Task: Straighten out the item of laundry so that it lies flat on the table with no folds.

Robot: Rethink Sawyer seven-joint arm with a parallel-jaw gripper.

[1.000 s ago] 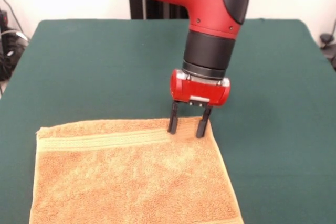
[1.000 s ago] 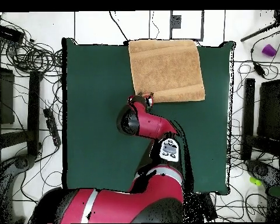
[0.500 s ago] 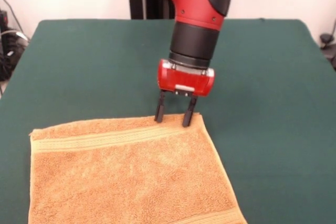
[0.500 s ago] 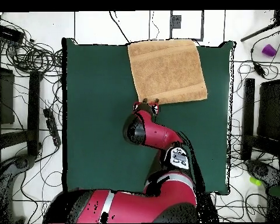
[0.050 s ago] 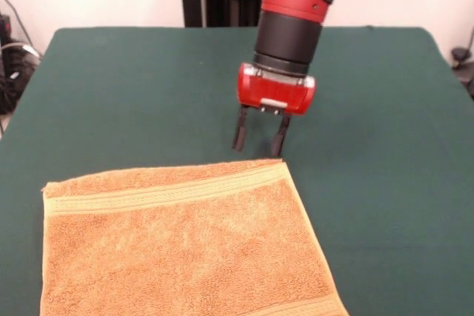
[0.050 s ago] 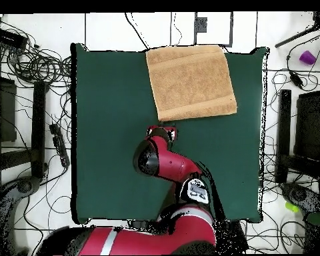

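The item of laundry is an orange-tan towel lying spread out flat on the green table, with a woven band along its far edge; in the overhead view the towel reaches the table's top edge. My gripper hangs just above the table, a little beyond the towel's far right corner. Its two dark fingers stand apart, open, with nothing between them. From overhead the gripper sits just below the towel's lower left corner.
The towel's near edge runs out of the front view's bottom. Green table stretches left, right and behind the gripper. Cables and equipment lie on the floor around the table, with a purple cup off its right side.
The gripper has lifted off the towel's far edge and drawn back away from it, fingers open. The towel, dragged slightly earlier, now lies still.
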